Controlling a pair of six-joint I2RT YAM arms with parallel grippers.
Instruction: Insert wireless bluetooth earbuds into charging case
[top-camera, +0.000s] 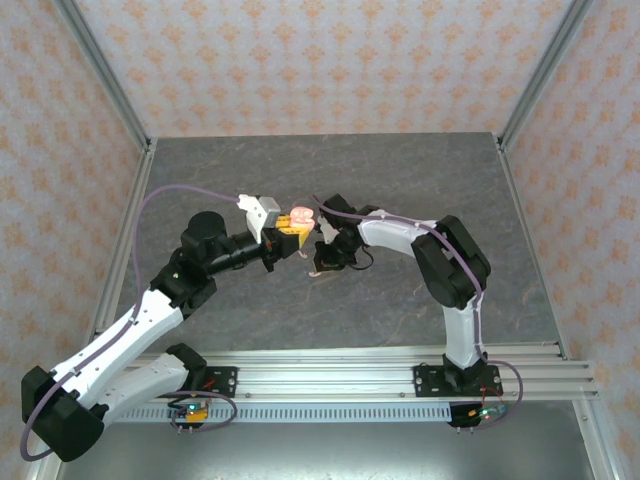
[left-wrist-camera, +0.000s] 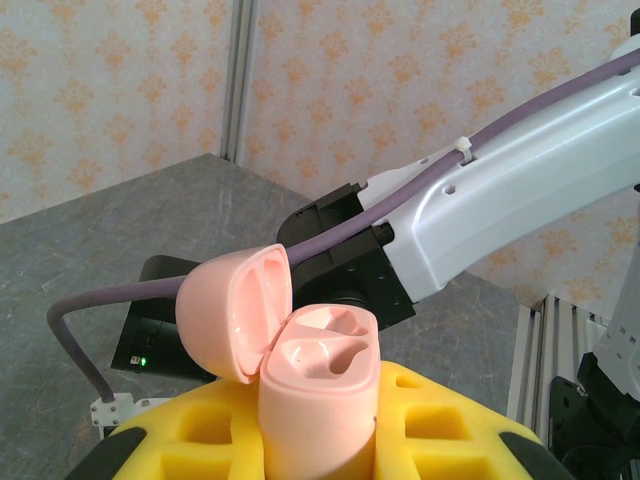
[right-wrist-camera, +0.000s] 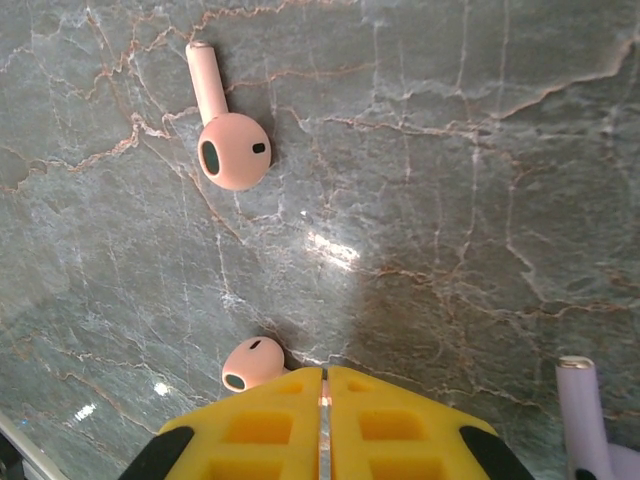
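Seen from above, the left pincer is holding a salmon-pink charging case up over the middle of the desk. The right pincer is pointing down at the desk just beside it, on the side toward the near edge. At that height the case is reading as little more than a pink blob.

The left wrist camera is giving the detail. The case is standing upright, pinched between the yellow fingers of the left pincer. Its lid is hanging open, tipped over to the left on its hinge. Two moulded sockets are showing in the top of the body, both bare, and matching hollows are showing inside the lid. The white right arm and its purple cable are crossing behind it.

The right wrist camera is looking straight down at the marbled grey desk. The right pincer is pressed together, with a thin seam between the yellow fingers. One salmon-pink earbud is lying well apart from the pincer, its rounded head toward it, a dark oval grille and a small dark dot on the head, and its stem angling away. A second salmon-pink earbud is touching the left fingertip with its head poking out. Its stem is hidden under the finger, so I cannot tell whether it is caught. A light purple earbud is lying near the pincer on the other side, stem end up in the frame.
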